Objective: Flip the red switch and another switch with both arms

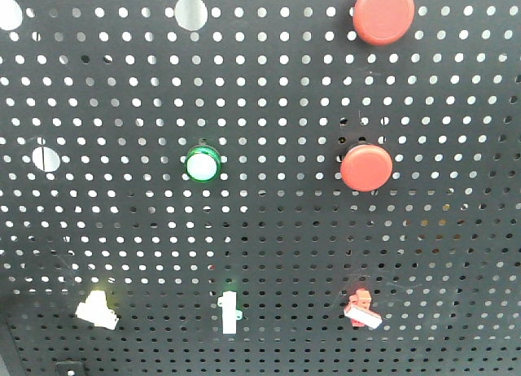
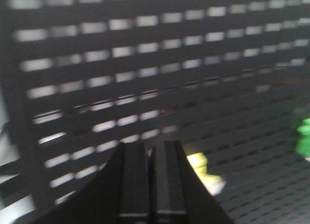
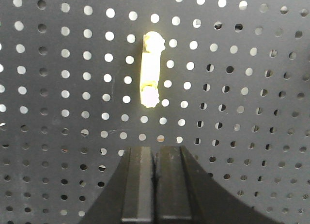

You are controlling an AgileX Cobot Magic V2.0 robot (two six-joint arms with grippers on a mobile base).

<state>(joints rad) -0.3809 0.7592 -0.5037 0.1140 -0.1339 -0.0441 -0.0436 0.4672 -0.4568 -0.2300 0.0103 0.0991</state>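
Observation:
The red switch (image 1: pixel 362 309) is small, with a white-tipped lever, and sits low on the right of the black pegboard (image 1: pixel 269 229). A pale green switch (image 1: pixel 230 312) is at the bottom middle and a pale yellowish one (image 1: pixel 98 310) at the bottom left. Neither arm shows in the front view. My left gripper (image 2: pixel 148 145) is shut and empty, close to the board, with a blurred yellow-white switch (image 2: pixel 204 173) just right of its fingers. My right gripper (image 3: pixel 155 149) is shut and empty below an upright yellow-white switch (image 3: pixel 150 69), apart from it. No wrist view shows the red switch.
Two large round red push buttons (image 1: pixel 383 13) (image 1: pixel 366 167) are mounted on the board's right side. A green round light (image 1: pixel 203 163) sits mid-board and the bottom-middle switch shows as a green blur (image 2: pixel 305 139) at the left wrist view's right edge.

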